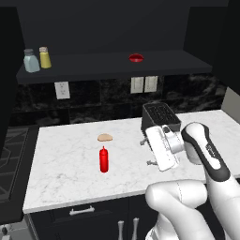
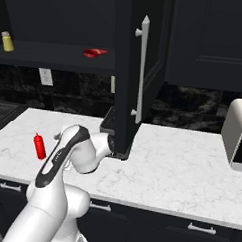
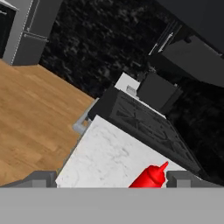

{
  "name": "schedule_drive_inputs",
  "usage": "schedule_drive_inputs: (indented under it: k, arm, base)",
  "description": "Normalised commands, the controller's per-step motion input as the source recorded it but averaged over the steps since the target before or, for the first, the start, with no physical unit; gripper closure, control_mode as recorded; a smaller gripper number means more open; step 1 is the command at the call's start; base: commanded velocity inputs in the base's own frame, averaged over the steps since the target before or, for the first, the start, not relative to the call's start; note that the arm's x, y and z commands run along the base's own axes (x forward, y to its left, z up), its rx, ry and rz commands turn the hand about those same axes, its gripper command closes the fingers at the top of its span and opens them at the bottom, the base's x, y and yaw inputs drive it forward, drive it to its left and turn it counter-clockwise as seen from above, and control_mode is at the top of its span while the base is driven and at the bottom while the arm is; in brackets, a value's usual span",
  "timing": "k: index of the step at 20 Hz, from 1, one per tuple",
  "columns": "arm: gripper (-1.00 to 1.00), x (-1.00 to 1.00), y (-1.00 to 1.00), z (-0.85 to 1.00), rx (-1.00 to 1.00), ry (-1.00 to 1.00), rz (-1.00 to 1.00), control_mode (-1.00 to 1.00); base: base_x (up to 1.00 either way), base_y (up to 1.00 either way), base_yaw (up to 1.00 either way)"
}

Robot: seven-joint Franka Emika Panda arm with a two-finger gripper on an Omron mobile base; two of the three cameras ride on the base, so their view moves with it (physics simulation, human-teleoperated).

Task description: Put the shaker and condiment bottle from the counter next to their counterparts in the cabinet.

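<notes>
Already the small yellow-olive shaker (image 1: 45, 57) stood upper left beside the pale blue-grey shaker (image 1: 31, 61). The slim red squeeze bottle (image 1: 104, 159) stood at centre on the white marble counter (image 1: 65, 173). The gripper (image 3: 111, 179) had its fingers apart, holding nothing.

Tabletop (image 1: 65, 168): white marble-patterned stone look with faint grey veins, smooth, low sheen. Condiment bottle (image 1: 104, 160): bright red, smooth, plastic-looking, slightly glossy. Shaker (image 1: 45, 57): yellow-olive body, smooth, with a pale pinkish-beige cap. Pale shaker (image 1: 31, 61): blue-grey, smooth, with a grey cap. Cabinet (image 1: 112, 70): near-black, matt, flat shelf. Backsplash (image 1: 93, 101): black stone look with pale mottling, fairly glossy. Toaster (image 1: 161, 117): dark casing, dull sheen. Drawer handle (image 1: 82, 211): silvery, metal-looking. Floor (image 3: 30, 118): warm wood-plank finish, matt. Fingers (image 3: 186, 178): 2 grey tips, matt.
</notes>
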Motion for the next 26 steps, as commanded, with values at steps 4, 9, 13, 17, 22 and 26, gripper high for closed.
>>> schedule_drive_inputs:
  k: [4, 9, 13, 17, 22, 26]
  arm:
    - [-1.00, 0.27, 0.53, -0.02, -0.01, 0.10, -0.06, -1.00]
    - [-1.00, 0.06, 0.33, -0.16, -0.04, 0.09, 0.00, -1.00]
    - [-1.00, 0.07, 0.00, -0.06, 0.01, 0.00, 0.00, -1.00]
    - [-1.00, 0.47, 0.00, -0.65, 0.09, 0.00, -0.01, -1.00]
    - [-1.00, 0.14, 0.19, -0.55, 0.05, 0.00, -0.05, -1.00]
    - [-1.00, 0.00, 0.00, -0.01, 0.00, 0.00, 0.00, -1.00]
  base:
    - [0.00, 0.00, 0.00]
    - [0.00, 0.00, 0.00]
    - [0.00, 0.00, 0.00]
    - [0.00, 0.00, 0.00]
    - [0.00, 0.00, 0.00]
    - [0.00, 0.00, 0.00]
